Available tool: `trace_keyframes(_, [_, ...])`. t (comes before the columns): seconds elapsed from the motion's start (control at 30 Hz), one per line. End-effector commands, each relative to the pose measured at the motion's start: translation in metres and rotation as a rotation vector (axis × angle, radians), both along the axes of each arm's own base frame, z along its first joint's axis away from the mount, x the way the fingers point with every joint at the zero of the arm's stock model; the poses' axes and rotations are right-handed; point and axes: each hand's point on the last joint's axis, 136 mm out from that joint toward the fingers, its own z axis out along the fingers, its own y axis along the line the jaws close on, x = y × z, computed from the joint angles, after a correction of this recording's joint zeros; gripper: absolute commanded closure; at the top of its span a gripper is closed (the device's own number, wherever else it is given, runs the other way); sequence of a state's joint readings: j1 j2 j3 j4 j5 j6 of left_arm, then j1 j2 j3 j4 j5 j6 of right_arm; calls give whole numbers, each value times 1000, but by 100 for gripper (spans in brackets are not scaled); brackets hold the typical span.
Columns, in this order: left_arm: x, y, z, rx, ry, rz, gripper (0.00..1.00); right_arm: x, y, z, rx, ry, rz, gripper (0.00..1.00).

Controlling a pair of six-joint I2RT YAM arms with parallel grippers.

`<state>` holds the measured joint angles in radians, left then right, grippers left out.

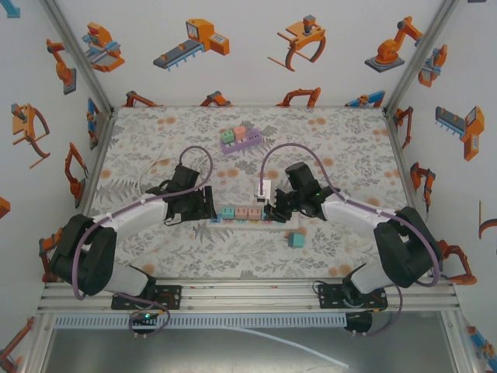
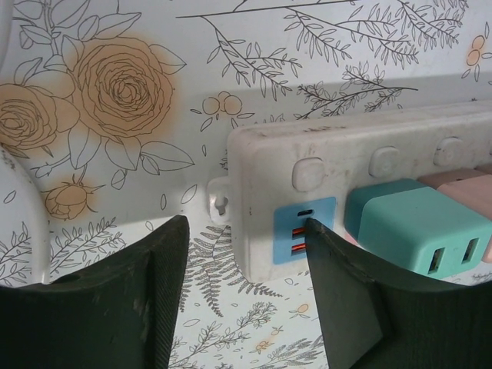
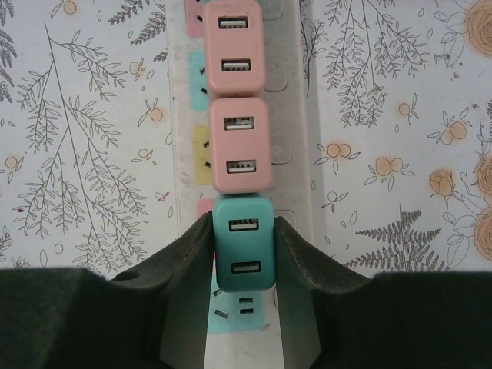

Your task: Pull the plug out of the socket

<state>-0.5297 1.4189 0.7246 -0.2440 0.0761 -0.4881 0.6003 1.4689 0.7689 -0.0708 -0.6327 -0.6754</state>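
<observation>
R gripper (image 3: 242, 223) pinches the glossy teal plug (image 3: 244, 246), a rounded block w/ two USB slots. The plug is seated at the 6 o'clock end of the scuffed white plastic power strip (image 3: 296, 115), w/ two matching pink plugs (image 3: 240, 146) lined up toward 12. In top view L gripper (image 2: 246, 223), matte black fingers spread apart, sits at the strip's 9 o'clock end on the floral-print table (image 1: 349, 140).

The teal plug (image 3: 243, 244) — 2 USB ports — sits seated in the white power strip (image 3: 296, 92).
</observation>
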Motion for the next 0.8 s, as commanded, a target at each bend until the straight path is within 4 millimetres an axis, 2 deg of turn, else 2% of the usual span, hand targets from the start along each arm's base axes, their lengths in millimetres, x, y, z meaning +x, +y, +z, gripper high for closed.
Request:
trace_keyframes(0.0, [-14, 12, -20, 89, 68, -24, 43, 3, 8, 8, 12, -19, 22, 70])
trace_keyframes(0.43, [-17, 18, -38, 226, 95, -34, 43, -3, 15, 32, 62, -23, 63, 86])
trace_keyframes(0.77, [-17, 23, -38, 289, 82, -24, 44, -3, 14, 43, 70, -45, 58, 89])
